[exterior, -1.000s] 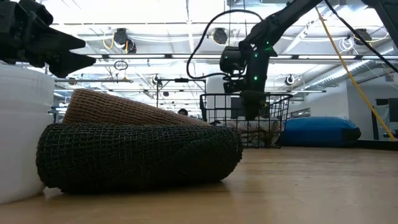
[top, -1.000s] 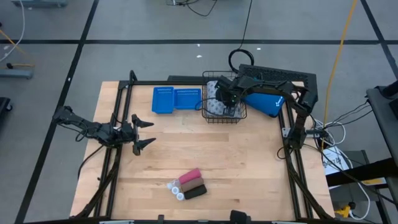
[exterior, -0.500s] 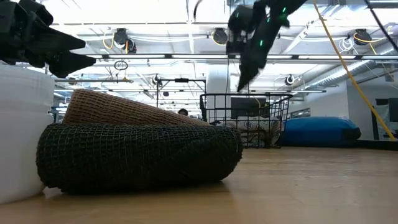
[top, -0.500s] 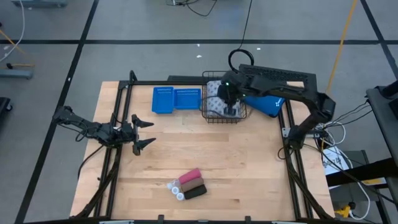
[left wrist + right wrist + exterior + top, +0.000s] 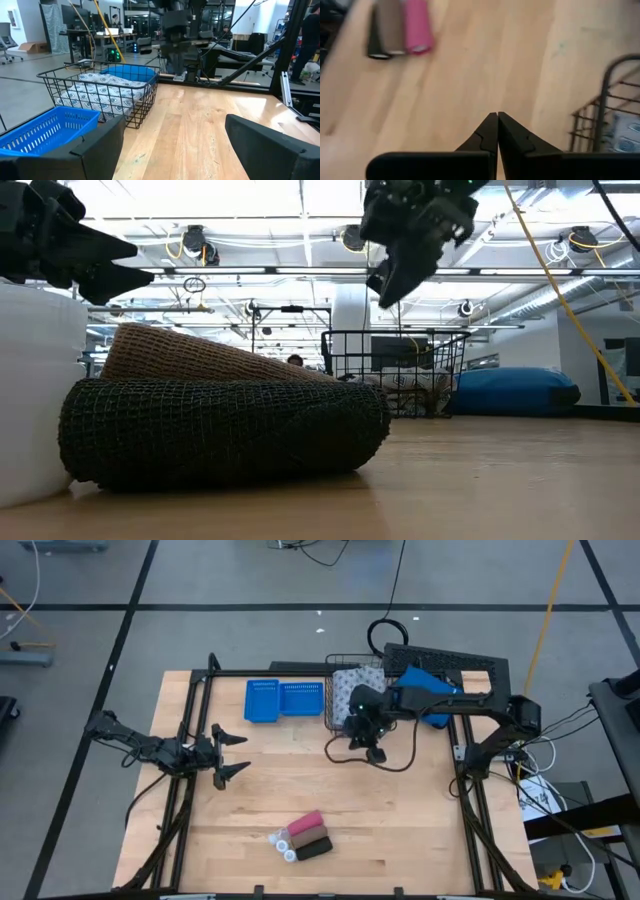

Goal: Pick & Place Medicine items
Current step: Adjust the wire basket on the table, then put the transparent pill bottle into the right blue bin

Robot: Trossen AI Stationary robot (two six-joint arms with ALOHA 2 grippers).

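- One item is judged already placed: the grey-white patterned soft pack (image 5: 347,692) is seen lying inside the black wire basket (image 5: 334,721) at the far side of the table.
- The right gripper (image 5: 376,751) is seen above bare wood just in front of the basket, its two dark fingers (image 5: 490,131) pressed together with nothing between them.
- The step in hand is judged to be the transit from the basket toward the remaining items near the front edge.
- There, the pink, brown and black rolls lie side by side, touching; the two tiny white round bottles (image 5: 284,844) sit just beside their ends.
- For the next move, the fingers would have to be opened before descent, and one roll singled out, since the cluster is tightly packed and a neighbour could be nudged.
- The left gripper (image 5: 233,752) waits at the left edge of the table, jaws spread wide and empty.
- The surface is a pale wooden table top (image 5: 400,830) framed by black rails; two blue perforated plastic trays (image 5: 284,698) lie beside the basket, and a bright blue padded pouch (image 5: 436,708) lies behind the right arm.
- Beyond the table, a grey floor with dark lines is seen from above; in the low view, a large hall with ceiling lights is shown.
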